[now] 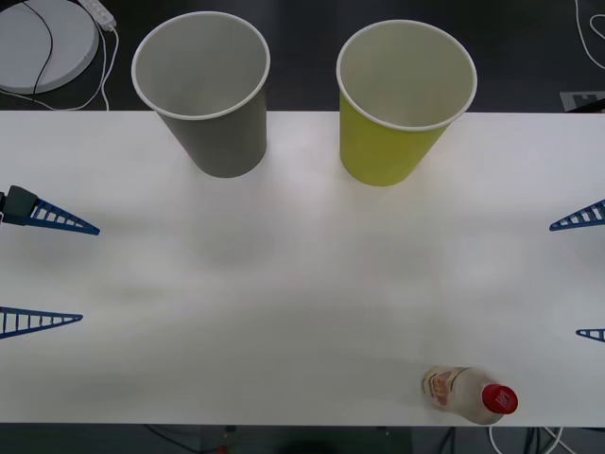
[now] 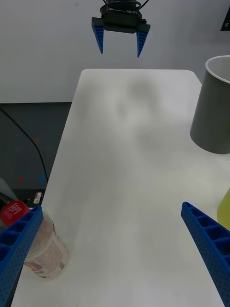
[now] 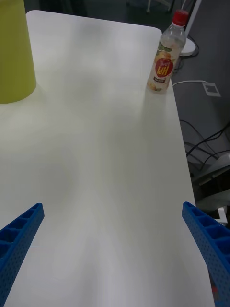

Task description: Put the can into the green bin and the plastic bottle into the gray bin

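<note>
1. At the far edge of the white tabletop (image 1: pixel 302 284) stand two large paper cups, both upright and open-mouthed: the gray bin (image 1: pixel 210 90) toward the robot's left and the green bin (image 1: pixel 399 99) toward its right, near each other but apart.
2. Close to the tabletop's near edge, on the robot's right, the plastic bottle (image 1: pixel 468 394) stands upright, its red cap (image 1: pixel 499 399) on; it is well apart from both bins.
3. Over the left edge of the tabletop, the left pincer (image 1: pixel 43 272) is spread wide, its blue ribbed fingers (image 1: pixel 57 219) pointing inward with nothing between them.
4. Over the right edge, the right pincer (image 1: pixel 579 276) is likewise spread and holds nothing; in its wrist view the plastic bottle sits just beside one finger (image 2: pixel 17 244), partly hidden behind it, and whether they touch cannot be told.
</note>
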Controlling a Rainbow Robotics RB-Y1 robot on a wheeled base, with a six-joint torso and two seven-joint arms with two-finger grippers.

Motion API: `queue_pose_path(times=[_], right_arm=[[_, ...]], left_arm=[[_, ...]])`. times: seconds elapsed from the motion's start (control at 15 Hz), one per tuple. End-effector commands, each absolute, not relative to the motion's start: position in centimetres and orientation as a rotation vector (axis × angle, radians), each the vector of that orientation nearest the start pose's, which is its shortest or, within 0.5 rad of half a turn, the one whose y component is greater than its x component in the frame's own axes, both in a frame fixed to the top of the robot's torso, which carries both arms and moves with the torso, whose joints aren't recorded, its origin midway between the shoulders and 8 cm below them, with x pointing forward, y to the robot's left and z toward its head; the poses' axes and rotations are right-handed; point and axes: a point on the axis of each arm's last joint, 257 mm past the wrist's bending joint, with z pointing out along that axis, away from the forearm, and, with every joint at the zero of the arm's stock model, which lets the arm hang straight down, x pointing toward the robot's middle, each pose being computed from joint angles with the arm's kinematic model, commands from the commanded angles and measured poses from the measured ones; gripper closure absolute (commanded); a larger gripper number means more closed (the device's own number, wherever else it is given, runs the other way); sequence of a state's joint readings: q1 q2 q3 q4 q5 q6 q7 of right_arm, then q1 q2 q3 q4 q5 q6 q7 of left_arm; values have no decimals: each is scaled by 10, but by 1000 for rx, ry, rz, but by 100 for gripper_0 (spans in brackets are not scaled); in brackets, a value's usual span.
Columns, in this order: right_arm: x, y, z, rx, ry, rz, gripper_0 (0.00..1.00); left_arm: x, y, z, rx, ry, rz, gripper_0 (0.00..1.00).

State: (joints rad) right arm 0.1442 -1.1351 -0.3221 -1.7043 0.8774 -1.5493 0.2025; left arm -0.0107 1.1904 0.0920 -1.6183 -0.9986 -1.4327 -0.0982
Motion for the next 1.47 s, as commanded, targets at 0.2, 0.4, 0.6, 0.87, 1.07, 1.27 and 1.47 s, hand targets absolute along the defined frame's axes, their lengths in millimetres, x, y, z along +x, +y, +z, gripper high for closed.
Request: queue_pose_path(times=[0.2,0.4,0.6,0.87,1.07,1.27,1.47], right_arm=[[296,-291,-100,-1642,1262,584,0],[290,-289,-104,-1552,1272,645,0],[292,-289,-102,-1543,1274,645,0],[289,-295,-104,-1550,1266,616,0],[289,-305,-110,-1565,1220,554,0],[292,-325,-122,-1552,1213,491,0],[294,-344,-133,-1543,1214,435,0]], left_arm=[[338,295,-145,1645,1490,-572,0],[338,295,-145,1645,1490,-572,0],[338,295,-145,1645,1490,-572,0],[338,295,-145,1645,1490,-572,0],[338,295,-145,1645,1490,-572,0],[338,295,-145,1645,1490,-572,0],[338,295,-145,1645,1490,-572,0]])
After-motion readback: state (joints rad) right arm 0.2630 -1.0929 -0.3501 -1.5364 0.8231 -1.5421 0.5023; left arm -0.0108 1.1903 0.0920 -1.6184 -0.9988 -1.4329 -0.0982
